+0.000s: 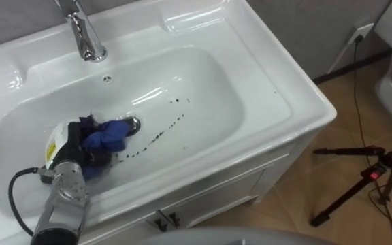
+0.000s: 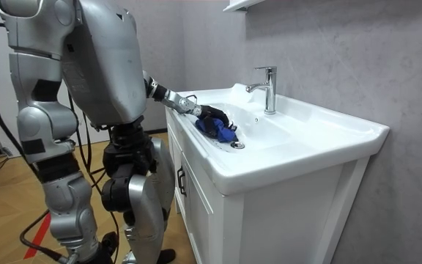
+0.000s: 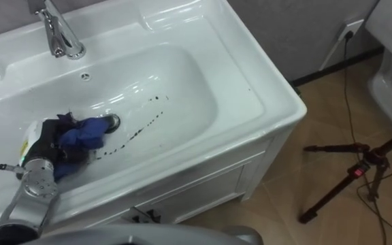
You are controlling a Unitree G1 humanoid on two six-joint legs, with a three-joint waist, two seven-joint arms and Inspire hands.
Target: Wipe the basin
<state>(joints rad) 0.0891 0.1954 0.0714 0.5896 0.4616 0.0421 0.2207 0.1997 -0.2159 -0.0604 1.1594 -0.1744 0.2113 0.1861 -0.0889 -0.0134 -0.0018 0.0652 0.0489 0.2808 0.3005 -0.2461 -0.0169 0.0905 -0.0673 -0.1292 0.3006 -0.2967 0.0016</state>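
My left robot hand [image 1: 71, 151], clamped on the blue cloth [image 1: 106, 138], sits by the drain [image 1: 134, 124]; the dark streak [image 1: 160, 131] runs rightward from it.

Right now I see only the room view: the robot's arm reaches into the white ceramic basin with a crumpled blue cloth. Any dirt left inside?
Observer: Yes. The eye views show a trail of dark specks on the basin floor, just right of the chrome drain.
Operator: Is the cloth covering it?
Observer: No. The blue cloth, held by the left hand, sits left of the drain; the specks lie uncovered to its right.
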